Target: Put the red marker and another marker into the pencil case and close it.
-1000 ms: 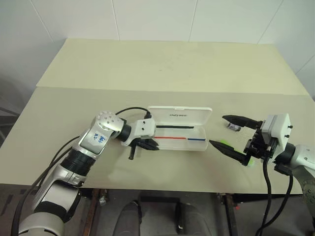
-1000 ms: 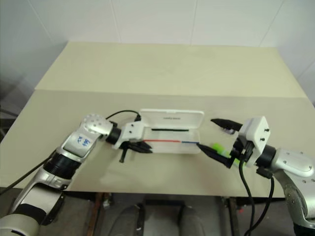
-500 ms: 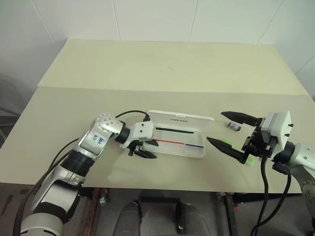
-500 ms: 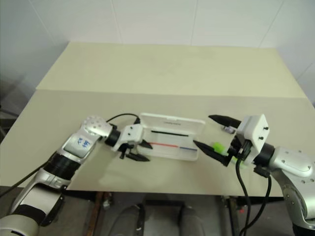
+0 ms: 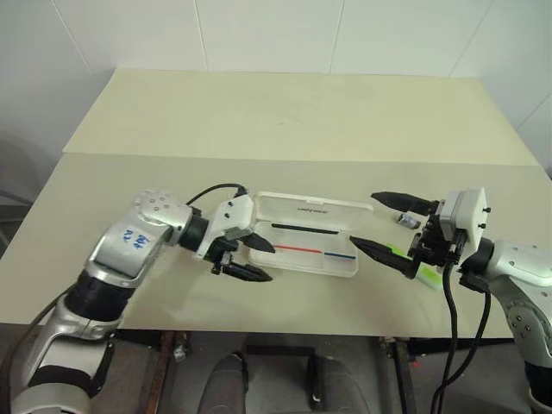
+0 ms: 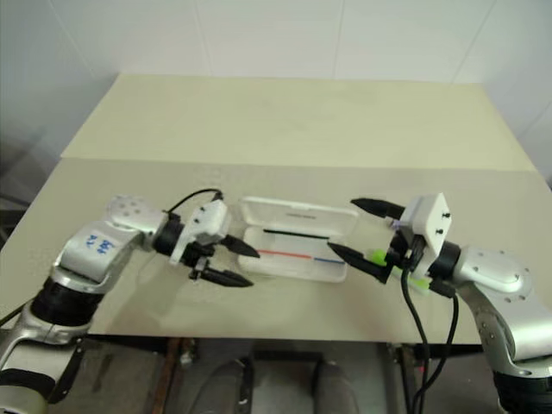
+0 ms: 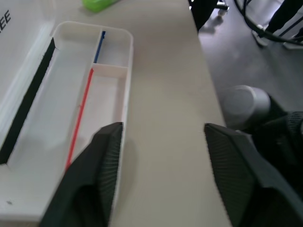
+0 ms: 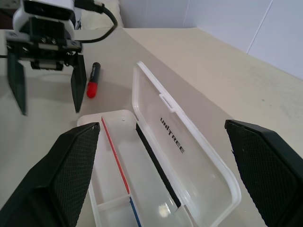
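The pencil case lies open mid-table, white, lid tipped back, its tray holding no marker. The red marker rests on the table just past the case's left end, under my left gripper. That gripper hangs open above the table by that end, holding nothing. The lime-green highlighter lies on the table right of the case, partly hidden behind my right gripper. The right gripper stands wide open at the case's right end, fingers pointing along the case, nothing between them.
A small dark grey stub lies behind the right gripper. The table's front edge runs close below the case and both grippers. A seam crosses the table behind the case.
My left gripper has opened and let go of the case's left end, then drawn back and up from it. The right gripper has barely moved.
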Available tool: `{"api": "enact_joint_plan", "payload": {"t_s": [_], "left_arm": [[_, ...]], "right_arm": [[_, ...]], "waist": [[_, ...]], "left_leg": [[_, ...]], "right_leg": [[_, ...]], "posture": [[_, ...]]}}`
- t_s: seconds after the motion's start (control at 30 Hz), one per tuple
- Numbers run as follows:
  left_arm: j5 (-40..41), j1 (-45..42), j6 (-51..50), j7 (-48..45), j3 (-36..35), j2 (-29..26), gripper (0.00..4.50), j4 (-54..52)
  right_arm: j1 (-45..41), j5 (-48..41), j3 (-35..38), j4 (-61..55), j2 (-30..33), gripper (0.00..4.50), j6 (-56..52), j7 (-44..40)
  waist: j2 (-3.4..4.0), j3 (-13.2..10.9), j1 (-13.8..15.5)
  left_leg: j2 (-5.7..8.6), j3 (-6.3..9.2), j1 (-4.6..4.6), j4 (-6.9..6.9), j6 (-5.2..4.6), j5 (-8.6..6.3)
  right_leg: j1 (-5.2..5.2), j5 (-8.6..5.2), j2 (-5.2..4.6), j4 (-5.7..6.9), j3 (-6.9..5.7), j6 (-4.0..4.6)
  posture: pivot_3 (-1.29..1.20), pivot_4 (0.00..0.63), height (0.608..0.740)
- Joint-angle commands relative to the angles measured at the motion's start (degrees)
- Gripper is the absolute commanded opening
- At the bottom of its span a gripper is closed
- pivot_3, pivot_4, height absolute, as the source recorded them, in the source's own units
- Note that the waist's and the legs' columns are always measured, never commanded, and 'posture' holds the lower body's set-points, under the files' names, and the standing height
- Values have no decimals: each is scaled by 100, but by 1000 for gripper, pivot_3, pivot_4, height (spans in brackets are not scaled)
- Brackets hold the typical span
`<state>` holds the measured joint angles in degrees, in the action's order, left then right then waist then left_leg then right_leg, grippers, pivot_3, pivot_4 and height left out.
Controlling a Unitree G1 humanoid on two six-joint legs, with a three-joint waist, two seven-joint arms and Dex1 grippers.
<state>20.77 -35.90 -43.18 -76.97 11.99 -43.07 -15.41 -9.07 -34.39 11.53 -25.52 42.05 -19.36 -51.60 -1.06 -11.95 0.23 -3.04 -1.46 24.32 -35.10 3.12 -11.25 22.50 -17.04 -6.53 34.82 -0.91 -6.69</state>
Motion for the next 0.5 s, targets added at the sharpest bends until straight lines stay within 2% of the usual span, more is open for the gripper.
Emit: {"api": "enact_joint_plan", "payload": {"t_s": [0.03,0.13,0.3,0.43,0.5], "left_arm": [[702,286,-417,-143,-523,-373,4334,-589],[677,1019,-289,328,-1272,-727,4447,-746],[623,2176,-36,1266,-2752,-721,4447,-826],[421,3089,151,2368,-3704,-236,4447,-1250],[332,3498,195,2787,-3881,-18,4447,-1523]], "right_arm": [[-183,-16,68,98,10,4500,178,-128],[-518,-14,23,326,61,4500,220,-287],[-1189,-111,-82,559,17,4500,107,-388],[-1377,-89,-229,742,-19,4500,116,-551],[-1426,-62,-282,837,-36,4500,143,-626]], "waist": [[-1,0,-30],[-1,-1,-102],[-9,-5,-151],[-19,-9,-167],[-24,-12,-162]], "left_leg": [[0,0,0,0,0,0],[-1,-11,-12,5,0,-1],[-6,-12,-13,2,0,-1],[-7,-16,-13,5,3,-3],[-7,-17,-11,5,5,-7]], "right_leg": [[0,0,-1,0,0,0],[2,-1,0,1,14,2],[6,-1,0,11,14,6],[5,-1,-4,3,16,6],[5,0,-6,1,16,4]], "posture": [[0,150,740],[0,150,740],[0,150,740],[0,150,740],[0,150,740]]}}
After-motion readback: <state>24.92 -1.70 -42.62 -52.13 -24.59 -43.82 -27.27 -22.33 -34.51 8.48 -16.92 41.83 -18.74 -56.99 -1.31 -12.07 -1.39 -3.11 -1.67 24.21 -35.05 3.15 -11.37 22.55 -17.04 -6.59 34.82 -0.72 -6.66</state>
